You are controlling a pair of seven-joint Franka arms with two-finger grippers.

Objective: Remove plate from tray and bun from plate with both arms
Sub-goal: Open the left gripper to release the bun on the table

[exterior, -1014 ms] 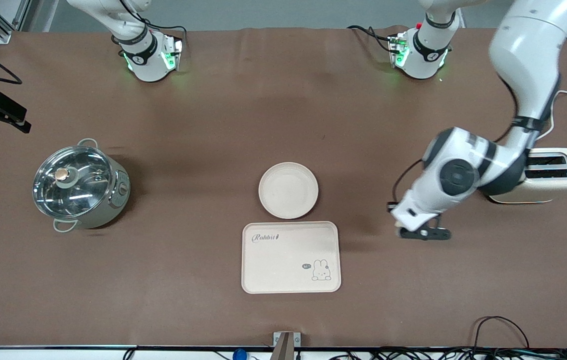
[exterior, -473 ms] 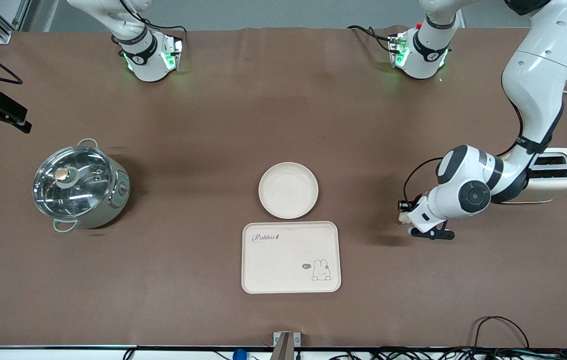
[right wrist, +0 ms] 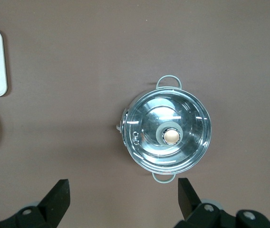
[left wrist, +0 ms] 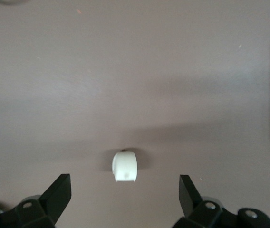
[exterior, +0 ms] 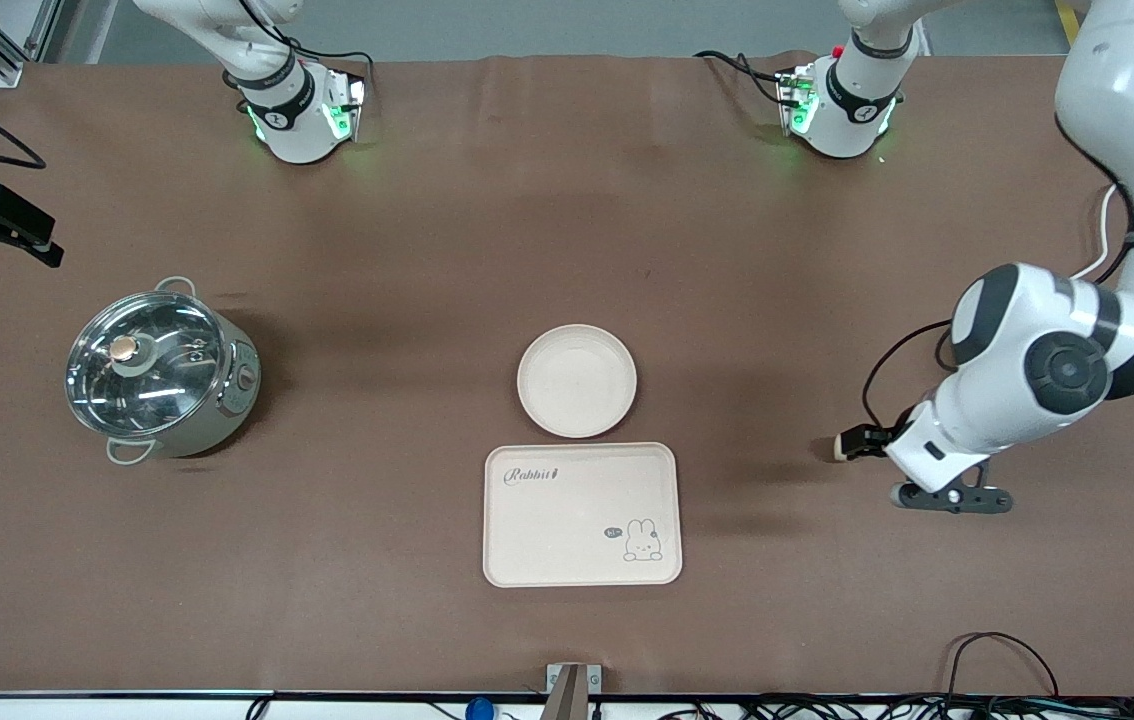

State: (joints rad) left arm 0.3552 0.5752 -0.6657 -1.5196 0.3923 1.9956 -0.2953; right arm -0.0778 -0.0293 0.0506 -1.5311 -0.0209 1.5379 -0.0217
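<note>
The left arm comes down from the upper corner of the front view at its own end of the table. Its elbow fills that edge of the frame. The left gripper (exterior: pixel 860 441) sits well above the brown table (exterior: pixel 407 260), just below mid-height of the frame, well apart from the dishes. In the left wrist view its two black fingers (left wrist: pixel 59 192) are spread wide, clasping nothing. The bun (left wrist: pixel 124 166), a small white lump, sits between them and touches neither. It seems to lie on the table, with a thin shadow at its edge, though I can't be sure from here.

The plate (exterior: pixel 577 381) sits bare at the centre of the front view. The rabbit tray (exterior: pixel 581 514) is just below it, their rims almost meeting.

The right arm waits, its gripper at the left edge of the front view. In the right wrist view the right gripper (right wrist: pixel 123 187) hangs high above the table with its fingers released, looking down on the steel pot (right wrist: pixel 168 135) with its glass lid. The pot stands at mid-height toward the right arm's end.
</note>
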